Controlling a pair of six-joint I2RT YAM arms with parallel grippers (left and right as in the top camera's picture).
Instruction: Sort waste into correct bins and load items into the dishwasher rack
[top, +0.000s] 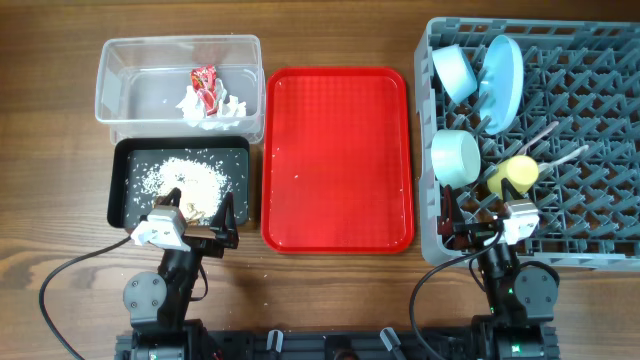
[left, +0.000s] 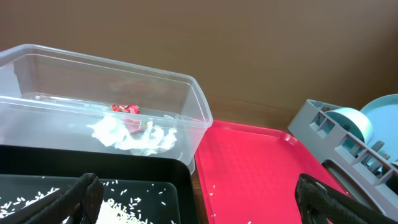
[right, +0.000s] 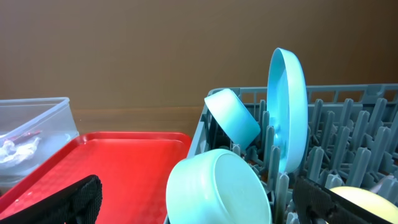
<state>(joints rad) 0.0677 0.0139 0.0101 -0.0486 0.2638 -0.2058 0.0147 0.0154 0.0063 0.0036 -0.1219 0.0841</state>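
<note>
Overhead, the clear tub (top: 120, 60) holds the crumpled wrapper (top: 204, 85) and white tissue (top: 215, 110); the black tray (top: 130, 160) just beside it carries rice crumbs (top: 190, 175). On the bench's (top: 50, 150) right side, the rack (top: 590, 120) holds the plate (top: 503, 80), two bowls (top: 456, 157), yellow cup (top: 513, 174) and cutlery (top: 565, 155) among its pegs. Left wrist: the left claw (left: 198, 186) gapes wide, gripping nothing, over the black tray. Right wrist: the right claw (right: 198, 186), equally spread and bare, sits at the rack's edge

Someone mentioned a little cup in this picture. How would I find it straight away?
Look at the big grey pegged rack on the right of the overhead view. In its left part, toward the robot, just right of the nearer pale blue-green bowl, sits the small cup. It is the only yellow item there.
</note>
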